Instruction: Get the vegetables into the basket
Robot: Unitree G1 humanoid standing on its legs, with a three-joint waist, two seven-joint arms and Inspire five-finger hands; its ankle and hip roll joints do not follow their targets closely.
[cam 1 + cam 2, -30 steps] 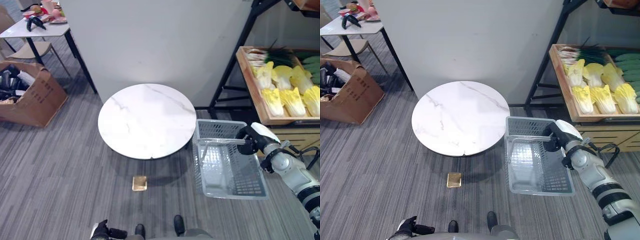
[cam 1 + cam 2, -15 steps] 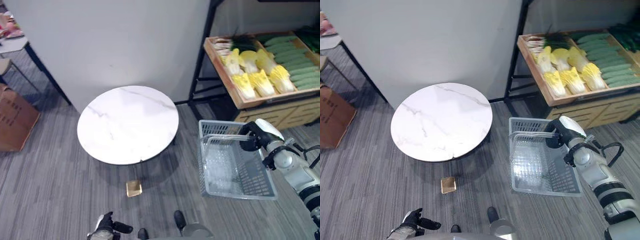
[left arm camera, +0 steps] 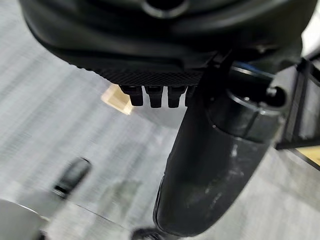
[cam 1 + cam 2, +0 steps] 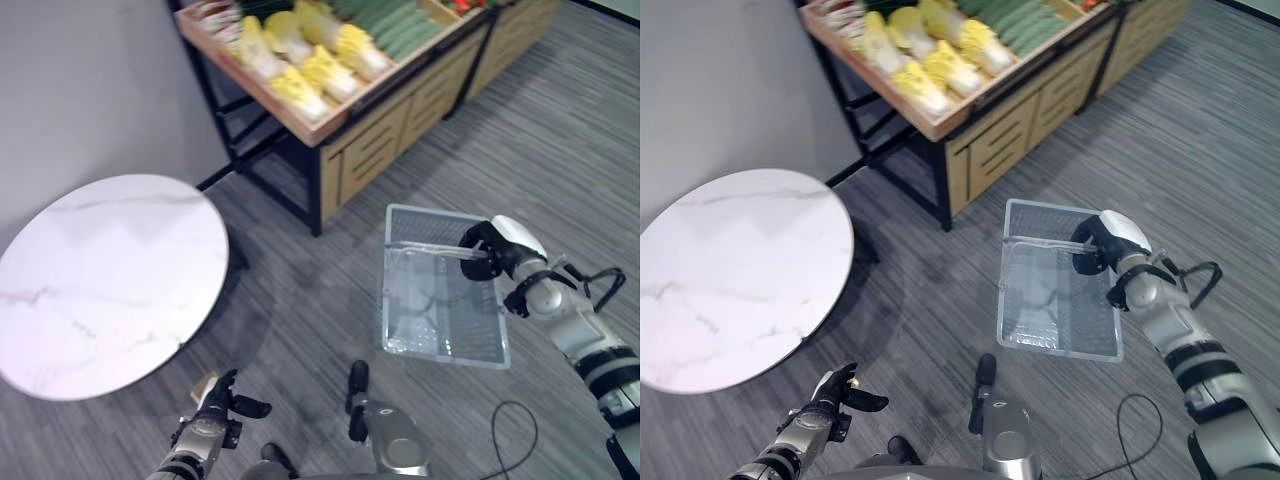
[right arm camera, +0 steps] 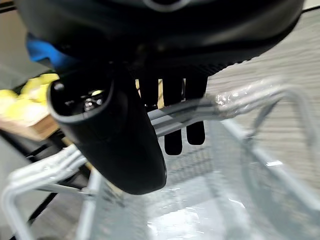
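The right robot hand [image 4: 1098, 243] is curling around the handle of the basket [image 4: 1055, 318], which is hanging empty at centre right. It could tip or slip if that grip loosens. The yellow-green vegetables [image 4: 300, 60] are lying on the shelf [image 4: 330, 120] at the top. The left robot hand [image 4: 222, 405], lower left, is hanging loosely open.

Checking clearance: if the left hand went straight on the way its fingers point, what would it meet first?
Probably the grey striped carpet floor; the open left hand hangs low, short of the round white marble table. Depth is unclear.
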